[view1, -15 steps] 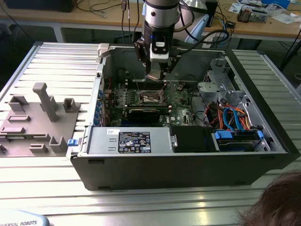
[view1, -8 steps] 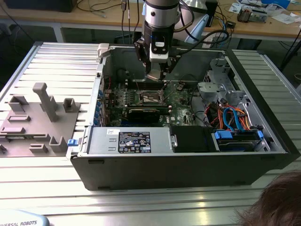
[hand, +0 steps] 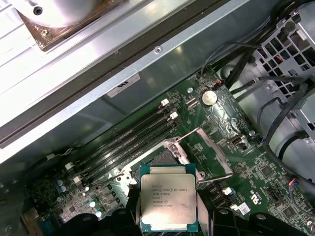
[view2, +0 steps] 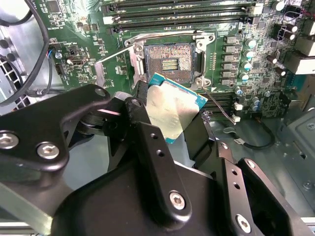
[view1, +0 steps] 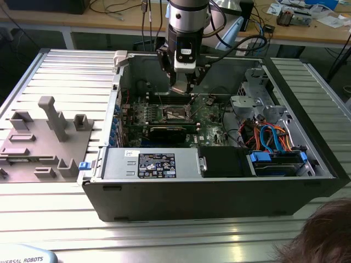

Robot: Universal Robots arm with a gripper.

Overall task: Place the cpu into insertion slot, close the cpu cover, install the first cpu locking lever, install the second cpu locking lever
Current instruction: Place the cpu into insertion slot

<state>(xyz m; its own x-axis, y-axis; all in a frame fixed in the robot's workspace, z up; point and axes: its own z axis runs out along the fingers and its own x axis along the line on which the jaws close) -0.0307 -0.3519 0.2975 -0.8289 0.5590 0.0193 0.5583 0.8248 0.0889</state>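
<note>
Now the pincer [view2: 170, 120] pinches the cpu [view2: 173, 109] by two opposite edges, its fingers pressed against the chip, metal top showing. The insertion slot [view2: 170, 61] lies bare just beyond the chip's far edge, ahead of the fingertips and apart from it; the cpu cover [hand: 211, 150] stands tilted up beside the slot.

Exterior view is looking down from high and well back, facing the open computer case [view1: 219, 186] on the table [view1: 55, 219]. Both wrist views are riding close above the green circuit board [hand: 266, 172], sharing the insertion slot [view2: 170, 61] and the cpu [hand: 169, 201] from differing angles.
</note>
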